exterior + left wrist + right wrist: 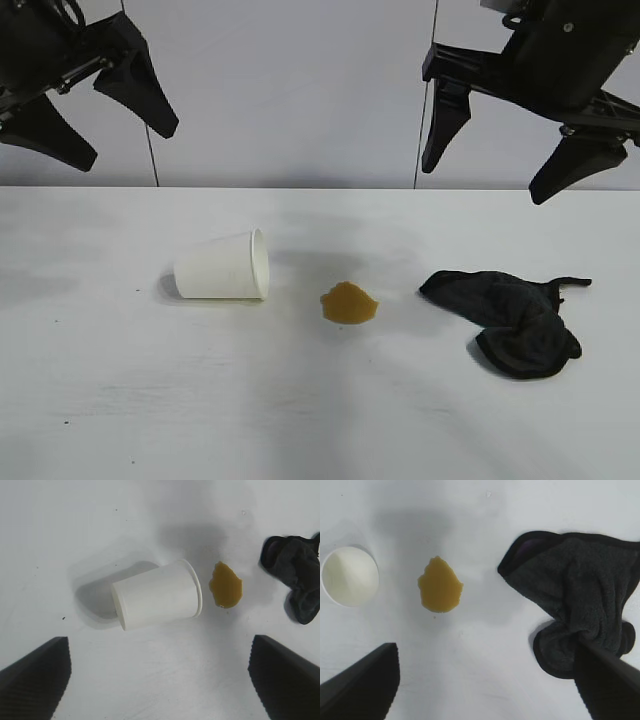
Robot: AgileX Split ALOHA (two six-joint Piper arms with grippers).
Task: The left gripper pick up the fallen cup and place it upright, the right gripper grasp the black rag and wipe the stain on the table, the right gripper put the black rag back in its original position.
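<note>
We see the starting layout of a three-part cleaning job. A white paper cup (222, 268) lies on its side near the middle of the table (100, 400), its rolled rim turned toward a small yellowish-brown stain (349, 303) just beside it; we judge the blotch to be what spilled from the tipped cup. A black rag (510, 320) sits crumpled toward the table's right edge, well apart from the stain, soft and folded with a thin strip trailing off one end. The left claw (88, 125) hangs above the far left part of the table, released and spread wide, grasping nothing; we read this as readiness to come down over the cup's side. The right claw (505, 150) hangs above the rag, likewise released and empty. Neither claw touches anything, so we judge that no step is yet done.
</note>
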